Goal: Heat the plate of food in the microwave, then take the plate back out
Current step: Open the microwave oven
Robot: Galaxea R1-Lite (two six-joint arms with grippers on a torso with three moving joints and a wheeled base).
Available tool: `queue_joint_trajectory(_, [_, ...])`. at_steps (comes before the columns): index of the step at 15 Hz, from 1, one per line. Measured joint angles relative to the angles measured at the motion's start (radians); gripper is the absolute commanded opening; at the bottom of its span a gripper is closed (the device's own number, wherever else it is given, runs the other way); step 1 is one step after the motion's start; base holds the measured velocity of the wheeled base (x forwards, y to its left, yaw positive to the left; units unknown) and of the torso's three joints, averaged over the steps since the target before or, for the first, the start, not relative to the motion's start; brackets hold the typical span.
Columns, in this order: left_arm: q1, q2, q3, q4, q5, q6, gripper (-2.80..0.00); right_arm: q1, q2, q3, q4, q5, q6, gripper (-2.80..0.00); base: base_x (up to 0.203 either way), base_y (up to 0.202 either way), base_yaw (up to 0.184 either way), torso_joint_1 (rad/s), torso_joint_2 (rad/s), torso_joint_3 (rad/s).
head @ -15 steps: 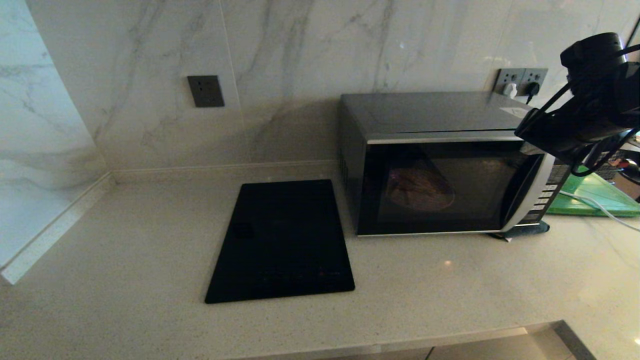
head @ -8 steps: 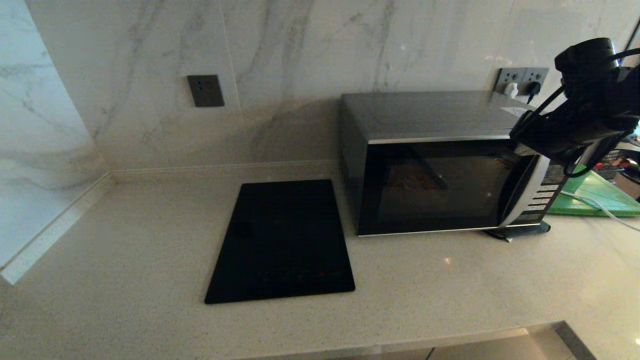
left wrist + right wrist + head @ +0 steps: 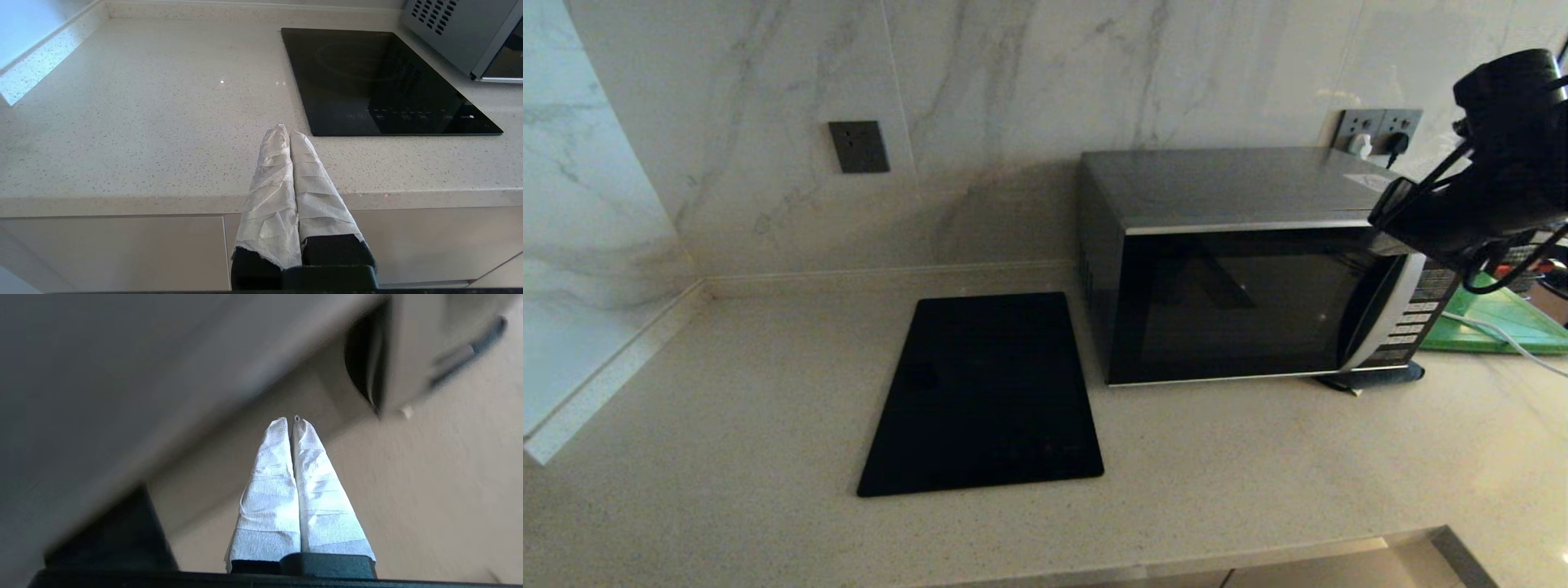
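The black and silver microwave [image 3: 1241, 302] stands at the back right of the counter with its door closed and its inside dark. The plate of food is hidden behind the dark glass. My right arm [image 3: 1494, 188] hangs in front of the microwave's upper right corner, by the button panel [image 3: 1417, 314]. In the right wrist view my right gripper [image 3: 291, 419] is shut, its white-wrapped fingers [image 3: 269, 477] pressed together with nothing between them. My left gripper [image 3: 289, 131] is parked over the counter's front edge, shut and empty. A corner of the microwave [image 3: 461, 32] shows there.
A flat black glass cooktop [image 3: 984, 392] lies left of the microwave, also seen in the left wrist view [image 3: 384, 81]. A green board [image 3: 1503, 322] with a white cable [image 3: 1499, 336] across it sits to the right. Wall sockets [image 3: 1380, 131] are behind the microwave.
The microwave's inside light has gone out; a second ago the plate showed lit behind the glass. My right arm dipped toward the panel and has pulled back up and right.
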Motion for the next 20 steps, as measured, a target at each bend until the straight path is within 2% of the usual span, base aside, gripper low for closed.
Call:
queue_joint_trajectory(2, [0.0,0.0,0.0,0.0,0.0,0.0,-2.8,-0.045,-0.106,0.096,0.028,0.046,-0.057,-2.8,0.0,0.0,0.0,0.0,0.0,0.0])
queue_joint_trajectory(3, [0.0,0.0,0.0,0.0,0.0,0.0,-2.8,-0.093,-0.163,0.148,0.036,0.083,-0.089,-2.8,0.0,0.0,0.0,0.0,0.0,0.0])
queue_joint_trajectory(6, [0.0,0.0,0.0,0.0,0.0,0.0,-2.8,-0.312,-0.313,0.311,0.038,0.245,-0.187,-2.8,0.0,0.0,0.0,0.0,0.0,0.0])
queue_joint_trajectory(8, [0.0,0.0,0.0,0.0,0.0,0.0,-2.8,-0.485,-0.37,0.421,0.013,0.41,-0.237,-2.8,0.0,0.0,0.0,0.0,0.0,0.0])
queue_joint_trajectory(10, [0.0,0.0,0.0,0.0,0.0,0.0,-2.8,-0.636,-0.384,0.539,-0.057,0.641,-0.271,-2.8,0.0,0.0,0.0,0.0,0.0,0.0])
queue_joint_trajectory(11, [0.0,0.0,0.0,0.0,0.0,0.0,-2.8,-0.686,-0.368,0.584,-0.101,0.766,-0.27,-2.8,0.0,0.0,0.0,0.0,0.0,0.0])
queue_joint_trajectory(13, [0.0,0.0,0.0,0.0,0.0,0.0,-2.8,-0.729,-0.306,0.619,-0.147,0.952,-0.238,-2.8,0.0,0.0,0.0,0.0,0.0,0.0])
queue_joint_trajectory(15, [0.0,0.0,0.0,0.0,0.0,0.0,-2.8,-0.746,-0.215,0.614,-0.183,1.092,-0.184,-2.8,0.0,0.0,0.0,0.0,0.0,0.0])
queue_joint_trajectory(17, [0.0,0.0,0.0,0.0,-0.001,0.0,-2.8,-0.752,-0.116,0.598,-0.255,1.161,-0.149,-2.8,0.0,0.0,0.0,0.0,0.0,0.0])
queue_joint_trajectory(20, [0.0,0.0,0.0,0.0,-0.001,0.0,-2.8,-0.755,0.031,0.57,-0.412,1.162,-0.059,-2.8,0.0,0.0,0.0,0.0,0.0,0.0])
